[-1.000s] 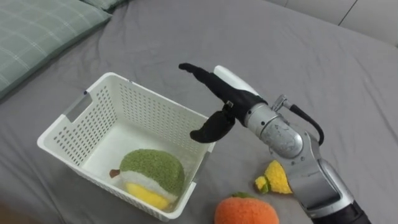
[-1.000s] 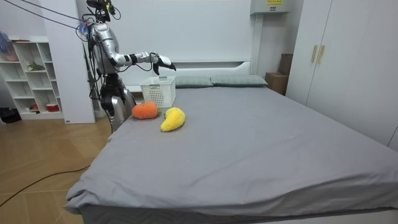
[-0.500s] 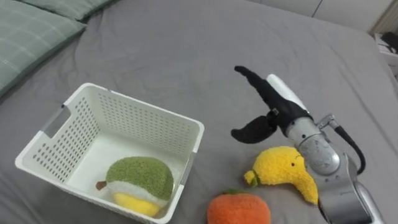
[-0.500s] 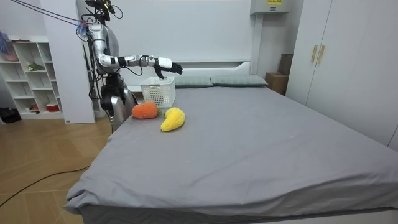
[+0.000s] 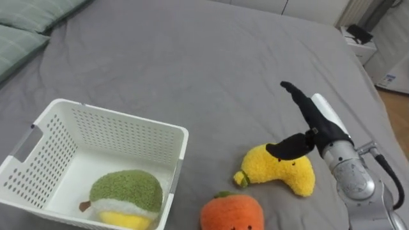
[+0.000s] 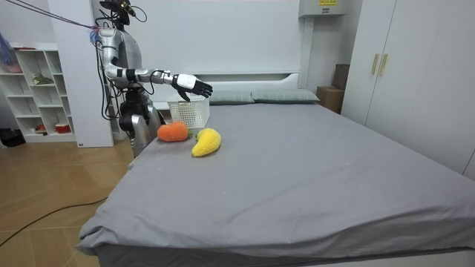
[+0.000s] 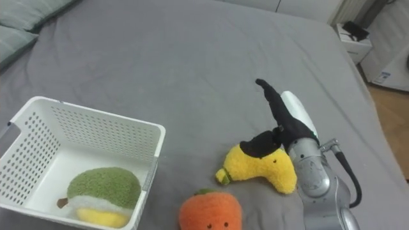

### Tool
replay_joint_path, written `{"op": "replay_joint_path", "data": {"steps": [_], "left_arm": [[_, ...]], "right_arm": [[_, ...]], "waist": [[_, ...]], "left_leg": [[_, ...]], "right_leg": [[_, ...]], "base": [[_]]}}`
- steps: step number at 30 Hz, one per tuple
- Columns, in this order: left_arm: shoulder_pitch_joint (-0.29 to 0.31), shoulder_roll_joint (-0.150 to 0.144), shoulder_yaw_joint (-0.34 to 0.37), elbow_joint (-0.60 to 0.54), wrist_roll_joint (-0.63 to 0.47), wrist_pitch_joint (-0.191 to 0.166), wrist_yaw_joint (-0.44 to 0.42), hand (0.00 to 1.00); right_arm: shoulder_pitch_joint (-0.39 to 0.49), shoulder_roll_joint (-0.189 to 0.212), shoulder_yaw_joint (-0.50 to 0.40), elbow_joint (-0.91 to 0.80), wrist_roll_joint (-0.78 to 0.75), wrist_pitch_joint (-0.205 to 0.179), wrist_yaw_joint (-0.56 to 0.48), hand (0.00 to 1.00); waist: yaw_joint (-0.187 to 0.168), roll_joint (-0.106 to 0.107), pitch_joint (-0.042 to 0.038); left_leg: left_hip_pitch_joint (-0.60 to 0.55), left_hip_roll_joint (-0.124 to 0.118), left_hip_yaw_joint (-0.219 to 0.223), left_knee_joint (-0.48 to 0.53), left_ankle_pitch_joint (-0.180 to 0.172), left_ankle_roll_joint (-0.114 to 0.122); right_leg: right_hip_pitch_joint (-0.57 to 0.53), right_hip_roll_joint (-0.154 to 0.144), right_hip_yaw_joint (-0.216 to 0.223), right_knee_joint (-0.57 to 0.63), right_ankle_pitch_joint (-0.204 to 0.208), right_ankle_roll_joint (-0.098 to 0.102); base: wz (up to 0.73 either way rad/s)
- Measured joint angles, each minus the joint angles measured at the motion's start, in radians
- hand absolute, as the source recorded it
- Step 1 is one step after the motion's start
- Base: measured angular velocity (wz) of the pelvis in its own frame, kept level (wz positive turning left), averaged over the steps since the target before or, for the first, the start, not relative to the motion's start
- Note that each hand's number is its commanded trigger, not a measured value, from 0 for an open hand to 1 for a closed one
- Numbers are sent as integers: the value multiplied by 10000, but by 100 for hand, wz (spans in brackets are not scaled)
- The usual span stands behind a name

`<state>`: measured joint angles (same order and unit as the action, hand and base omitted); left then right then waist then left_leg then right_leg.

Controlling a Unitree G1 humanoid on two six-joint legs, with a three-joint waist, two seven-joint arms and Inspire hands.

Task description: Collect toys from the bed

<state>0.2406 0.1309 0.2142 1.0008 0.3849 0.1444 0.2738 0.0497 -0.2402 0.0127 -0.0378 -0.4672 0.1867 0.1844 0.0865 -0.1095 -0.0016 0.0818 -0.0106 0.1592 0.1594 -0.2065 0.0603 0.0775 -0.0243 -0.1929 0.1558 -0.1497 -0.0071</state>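
Bed point(image 5: 192, 57) carries the yellow toy point(image 5: 281, 171) beside the orange toy point(image 5: 232, 212), near the basket point(image 5: 115, 128); the right robot hand point(image 5: 316, 124) hovers spread above the yellow one. Best draw back and tip the fingers down, then lower, closing round its thick middle.

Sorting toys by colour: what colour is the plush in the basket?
The plush is green above, yellow below; left eye view.

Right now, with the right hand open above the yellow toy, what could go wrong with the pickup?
1. The right hand hangs well above the bed in the room view, and its fingers reach past the yellow toy. Lowered straight down, it might catch only the toy's edge or nothing at all.
2. The orange toy lies close by, near the bed's edge. A sloppy grasp could knock it off.
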Motion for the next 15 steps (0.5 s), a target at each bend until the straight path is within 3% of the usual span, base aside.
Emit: {"op": "replay_joint_path", "data": {"steps": [9, 15], "left_arm": [[223, 44, 202, -84, 21, 18, -21, 0], [203, 84, 173, -94, 3, 15, 20, 0]], "right_arm": [[145, 2, -759, 12, -181, -6, -24, 0], [314, 0, -865, 837, -78, -18, -670, 0]], "waist": [[-279, 14, 13], [-344, -2, 10]], "left_leg": [[35, -5, -31, 11, 0, 0], [127, -5, -27, 8, -4, 5]], "right_leg": [[59, -24, -22, -10, 3, -1], [133, -34, -17, 2, 3, 0]], "base": [[0], [-1]]}}
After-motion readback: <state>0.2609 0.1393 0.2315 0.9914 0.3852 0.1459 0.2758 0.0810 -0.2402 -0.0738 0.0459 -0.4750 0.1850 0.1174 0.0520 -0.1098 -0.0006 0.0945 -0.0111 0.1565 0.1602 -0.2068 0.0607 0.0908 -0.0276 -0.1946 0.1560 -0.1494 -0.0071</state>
